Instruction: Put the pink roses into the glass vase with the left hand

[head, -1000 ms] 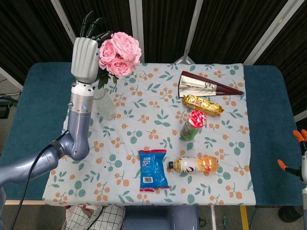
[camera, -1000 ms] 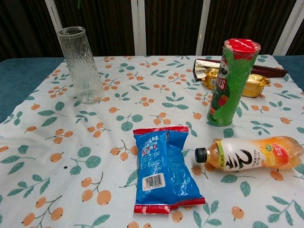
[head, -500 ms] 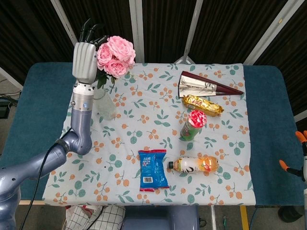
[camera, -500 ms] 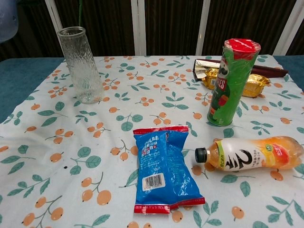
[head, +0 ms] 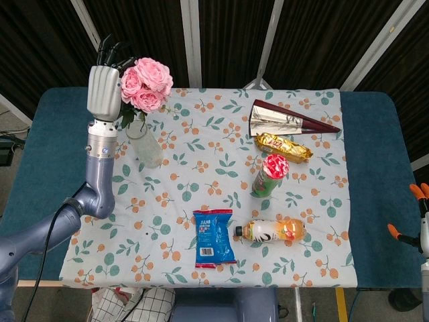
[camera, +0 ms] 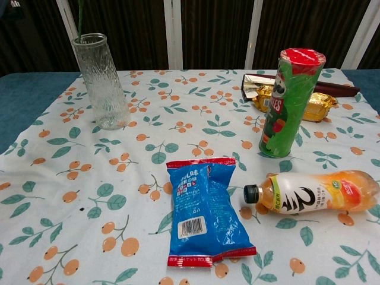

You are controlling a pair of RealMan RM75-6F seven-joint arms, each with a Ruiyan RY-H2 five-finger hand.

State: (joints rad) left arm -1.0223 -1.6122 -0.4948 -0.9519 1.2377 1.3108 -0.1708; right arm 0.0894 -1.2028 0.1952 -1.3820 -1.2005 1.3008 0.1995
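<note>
My left hand (head: 104,84) is raised at the far left of the table and grips a bunch of pink roses (head: 144,84) by the stems. The blooms hang just above the glass vase (head: 145,142), which stands upright on the floral cloth. In the chest view the vase (camera: 102,81) is at the upper left and a thin green stem (camera: 79,21) reaches down to its rim; whether the tip is inside I cannot tell. Of the right arm only a small part shows at the right edge; its hand is partly in sight.
A green snack can (head: 269,174) stands mid-table. A drink bottle (head: 273,231) and a blue snack bag (head: 214,236) lie near the front. A gold packet (head: 283,146) and a dark cone-shaped wrapper (head: 288,119) lie at the back right. The orange fingertips of my right hand sit at the right edge.
My left hand has carried the roses leftward, bringing them over the vase. In the chest view a stem has come down to the vase's rim.
</note>
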